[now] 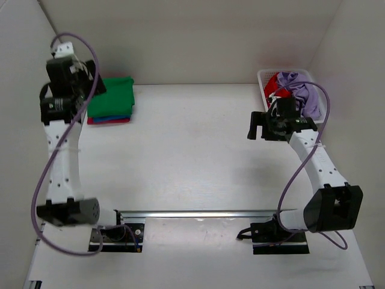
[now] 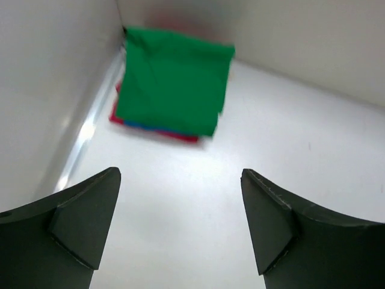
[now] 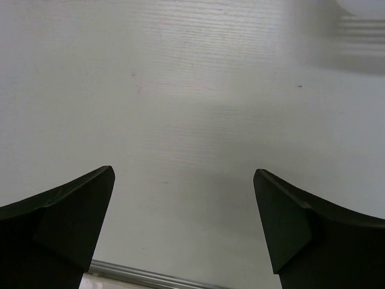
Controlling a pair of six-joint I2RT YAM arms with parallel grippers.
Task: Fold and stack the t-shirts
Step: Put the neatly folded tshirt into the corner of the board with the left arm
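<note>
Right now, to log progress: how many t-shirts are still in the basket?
2. In the basket, a red t-shirt lies on the side nearer the table's middle, and a lilac t-shirt on the side nearer the wall. Others may be hidden underneath.

Holds the left tool [image 2: 179,180] wide open and empty, raised at the far left, with the left arm [image 1: 62,156] stretched forward from its base. Holds the right tool [image 3: 183,174] open and empty too, pointing down, with the right arm [image 1: 316,159] folded at the elbow.

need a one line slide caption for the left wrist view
Open left claw faces the stack, a folded green t-shirt on top.
</note>
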